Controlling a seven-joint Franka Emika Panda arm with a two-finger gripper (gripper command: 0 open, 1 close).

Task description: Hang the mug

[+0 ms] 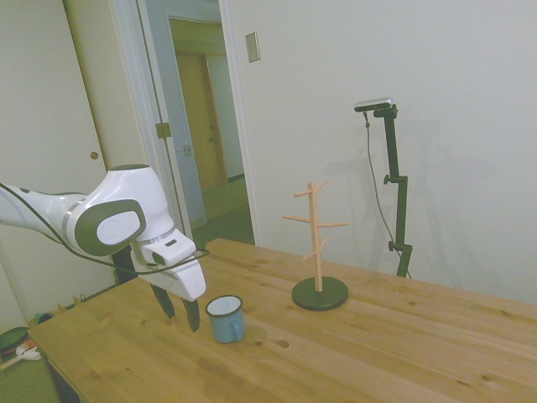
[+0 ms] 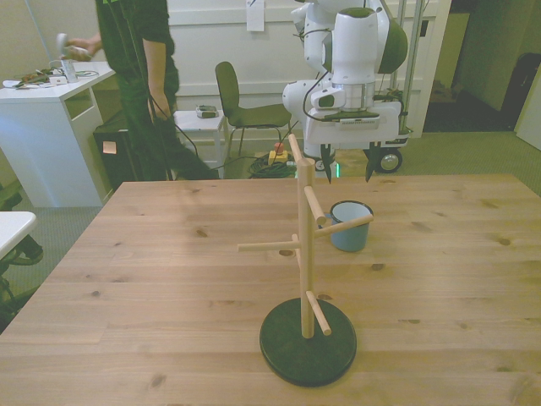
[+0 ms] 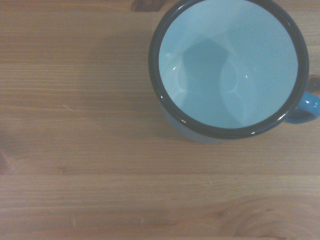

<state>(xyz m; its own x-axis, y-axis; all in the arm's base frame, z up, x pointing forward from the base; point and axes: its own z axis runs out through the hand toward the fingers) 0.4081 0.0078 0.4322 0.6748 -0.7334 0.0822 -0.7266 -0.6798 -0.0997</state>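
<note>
The small blue mug (image 1: 226,319) with a white inside and dark rim stands upright on the wooden table (image 1: 377,353). In the front view the mug (image 2: 348,228) sits behind the peg stand (image 2: 304,254), and one peg crosses it. My gripper (image 1: 179,312) is open and empty, on the robot's side of the mug and not touching it. In the front view the gripper (image 2: 348,173) hangs just above and behind the rim. The wrist view looks down into the mug (image 3: 230,65), whose blue handle (image 3: 309,105) is at the frame's edge. The wooden peg stand (image 1: 317,243) rises from a dark round base.
A person (image 2: 144,76) stands beyond the table at the front view's left, beside a white desk (image 2: 51,127). A chair (image 2: 241,106) is behind the table. The peg stand's base (image 2: 307,342) sits near the bottom of the front view.
</note>
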